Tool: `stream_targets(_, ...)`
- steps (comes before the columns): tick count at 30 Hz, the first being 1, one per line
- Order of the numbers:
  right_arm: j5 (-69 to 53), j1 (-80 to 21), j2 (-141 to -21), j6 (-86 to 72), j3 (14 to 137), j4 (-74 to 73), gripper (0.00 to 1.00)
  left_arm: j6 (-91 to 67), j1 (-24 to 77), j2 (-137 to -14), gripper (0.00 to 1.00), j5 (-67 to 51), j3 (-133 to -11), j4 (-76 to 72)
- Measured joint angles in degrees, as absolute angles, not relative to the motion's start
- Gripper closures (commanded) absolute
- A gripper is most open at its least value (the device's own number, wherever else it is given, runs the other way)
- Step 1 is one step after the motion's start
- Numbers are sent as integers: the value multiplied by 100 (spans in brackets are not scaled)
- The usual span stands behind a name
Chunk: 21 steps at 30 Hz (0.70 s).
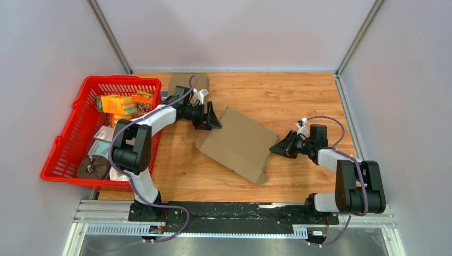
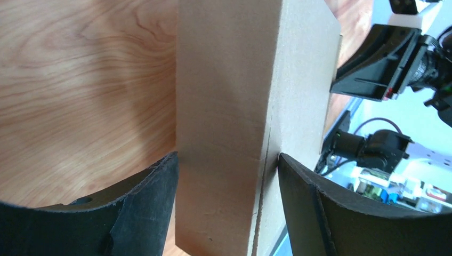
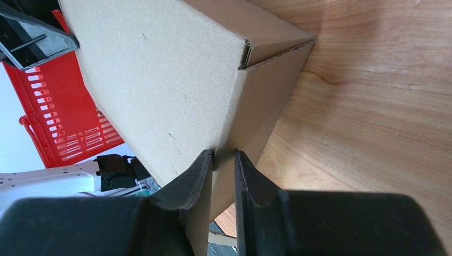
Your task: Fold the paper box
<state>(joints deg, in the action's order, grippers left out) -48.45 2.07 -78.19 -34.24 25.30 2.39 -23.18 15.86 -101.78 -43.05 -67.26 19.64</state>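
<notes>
Paper box [image 1: 234, 144]: lies near the middle of the table [image 1: 309, 101], between the two arms, as a shallow brown carton with one edge lifted off the wood.
Right tool [image 3: 224, 156]: nearly closed, it pinches one thin cardboard wall at the box's right edge. I judge this is to keep the box from sliding.
Left tool [image 2: 227, 160]: jaws stand wide, with one finger on each side of the box's opposite end. Whether they press the cardboard I cannot tell.
Reason for the hold: probably each arm takes one end so the carton can be pushed into shape.
Red basket [image 1: 69, 133]: at the left with packets inside, apart from the box.
Stage: early, in my judgement.
</notes>
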Motion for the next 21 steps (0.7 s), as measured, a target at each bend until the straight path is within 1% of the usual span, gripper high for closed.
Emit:
stream_targets(2, -4877, 222, -7846, -3428, 2530, 246, 79, -2322, 1627, -10269, 24, -4493, -6748, 1929)
stream_targets(5, -4917, 252, -7867, -3430, 2530, 263, 77, -2353, 1673, -10366, 28, -4648, -6742, 1789)
stream_targets(7, -4923, 279, -7865, -3428, 2521, 263, 73, -2414, 1684, -10372, 36, -4711, -6726, 1608)
stream_targets(8, -4923, 283, -7859, -3428, 2512, 261, 67, -2449, 1693, -10372, 41, -4731, -6722, 1500)
stream_targets(9, -4919, 294, -7848, -3428, 2508, 250, 64, -2484, 1708, -10372, 51, -4731, -6720, 1393)
stream_targets(10, -4875, 301, -7826, -3404, 2502, 226, 61, -2519, 1721, -10372, 53, -4727, -6720, 1313)
stream_targets(11, -4834, 311, -7804, -3393, 2502, 167, 51, -2561, 1730, -10372, 55, -4718, -6718, 1245)
stream_targets(13, -4641, 318, -7671, -3273, 2532, -117, 42, -2659, 1741, -10372, 62, -4700, -6700, 1138)
stream_targets(14, -4532, 320, -7581, -3238, 2550, -274, 32, -2714, 1752, -10372, 64, -4707, -6683, 1111)
stream_targets(15, -4375, 318, -7461, -3177, 2598, -506, 27, -2781, 1772, -10370, 67, -4733, -6665, 1098)
stream_targets(16, -4213, 316, -7325, -3131, 2676, -764, 22, -2832, 1798, -10370, 68, -4786, -6646, 1098)
stream_targets(17, -4051, 314, -7175, -3076, 2770, -1022, 13, -2895, 1839, -10366, 70, -4831, -6628, 1107)
stream_targets(20, -3500, 309, -6652, -2906, 3256, -1868, 3, -3089, 1931, -10361, 72, -4984, -6602, 1125)
stream_targets(21, -3301, 309, -6464, -2842, 3444, -2099, 1, -3135, 1973, -10361, 72, -5013, -6600, 1122)
